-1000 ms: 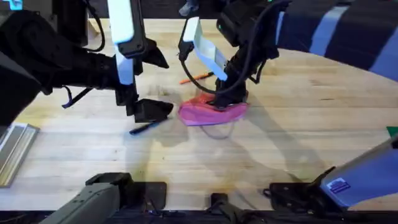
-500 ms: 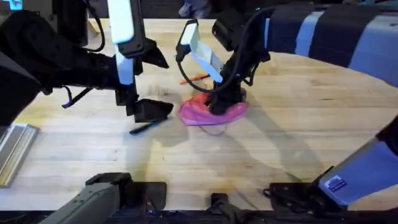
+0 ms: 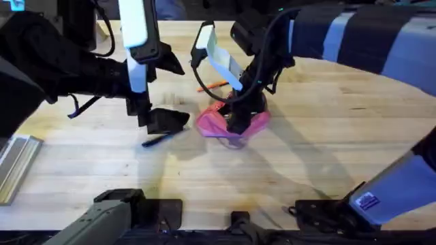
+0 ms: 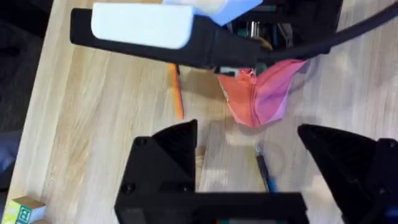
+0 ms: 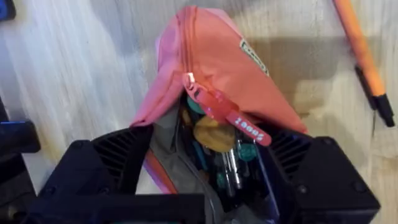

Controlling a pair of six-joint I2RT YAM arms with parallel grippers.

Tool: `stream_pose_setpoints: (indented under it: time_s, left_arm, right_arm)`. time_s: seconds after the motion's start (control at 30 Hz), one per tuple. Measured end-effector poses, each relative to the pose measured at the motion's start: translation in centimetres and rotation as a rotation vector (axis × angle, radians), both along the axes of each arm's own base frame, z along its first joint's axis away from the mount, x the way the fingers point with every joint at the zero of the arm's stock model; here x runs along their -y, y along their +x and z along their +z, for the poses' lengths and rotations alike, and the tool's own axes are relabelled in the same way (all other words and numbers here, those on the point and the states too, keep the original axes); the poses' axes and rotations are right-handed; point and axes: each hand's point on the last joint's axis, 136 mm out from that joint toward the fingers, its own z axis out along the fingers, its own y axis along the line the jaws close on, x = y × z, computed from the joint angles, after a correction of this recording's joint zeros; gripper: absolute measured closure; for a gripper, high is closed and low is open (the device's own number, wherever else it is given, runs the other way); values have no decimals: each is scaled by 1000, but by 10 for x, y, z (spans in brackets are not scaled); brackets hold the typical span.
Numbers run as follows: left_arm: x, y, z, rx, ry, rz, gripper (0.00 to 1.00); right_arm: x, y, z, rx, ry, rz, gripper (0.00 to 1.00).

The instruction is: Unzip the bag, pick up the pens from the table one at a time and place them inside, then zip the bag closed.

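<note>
The pink bag (image 3: 216, 124) lies bunched at mid-table. Its zipper is partly undone, and the pink-red pull tab (image 5: 244, 126) hangs loose over a mouth that shows several items inside. My right gripper (image 3: 238, 120) stands open over that mouth (image 5: 205, 168), one finger on each side of the fabric. Just beyond the bag lies the orange pen (image 3: 215, 84), also seen beside it as (image 5: 360, 56). The dark pen (image 3: 159, 140) rests left of the bag. My left gripper (image 3: 165, 120) hovers open high above the dark pen (image 4: 263, 173), holding nothing.
A metal tray (image 3: 15, 167) sits at the table's left edge. A small green block (image 4: 22, 210) lies off to one side of the left arm. Bare wood stretches to the right of the bag and along the near side.
My right gripper has opened over the bag. The bag has kept about the same length under it. The left arm and both pens have stayed put.
</note>
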Motion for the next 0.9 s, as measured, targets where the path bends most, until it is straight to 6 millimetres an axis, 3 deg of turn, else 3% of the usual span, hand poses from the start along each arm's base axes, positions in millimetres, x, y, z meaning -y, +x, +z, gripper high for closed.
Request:
stream_pose_setpoints:
  time_s: [0.27,0.57,0.9]
  left_arm:
    - [0,0,0,0,1,0,7]
    - [0,0,0,0,1,0,7]
    - [0,0,0,0,1,0,7]
  right_arm:
    - [3,4,11,46,1,-6,4]
    - [8,4,57,159,55,-18,4]
    - [10,1,83,221,95,-20,4]
